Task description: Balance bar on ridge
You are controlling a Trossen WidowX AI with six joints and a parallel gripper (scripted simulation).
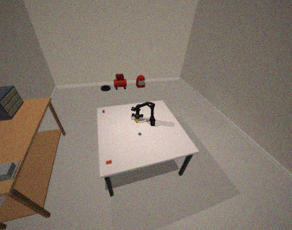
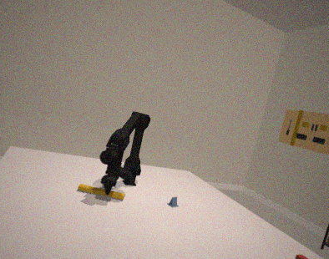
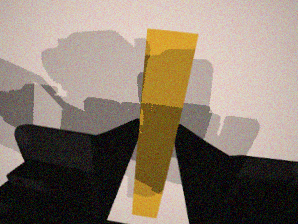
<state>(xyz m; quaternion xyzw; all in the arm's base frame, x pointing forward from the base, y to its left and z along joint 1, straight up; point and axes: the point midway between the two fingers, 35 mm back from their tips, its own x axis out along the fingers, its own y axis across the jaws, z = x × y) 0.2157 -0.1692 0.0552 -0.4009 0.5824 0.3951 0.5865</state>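
Wooden workbench [image 1: 19,126] stands left of the tabletop [image 1: 141,156]. Two red machines [image 1: 120,81] by far wall. Pegboard [image 2: 311,133] hangs right.

In the top view, the yellow bar [image 1: 136,119] is showing only as a speck under the gripper [image 1: 135,118], too small for its lie to be read, and the blue ridge [image 1: 139,133] is a mere dot. In the wrist view, the dark fingers are covering the bar's [image 3: 162,120] sides and running off the frame's lower edge.
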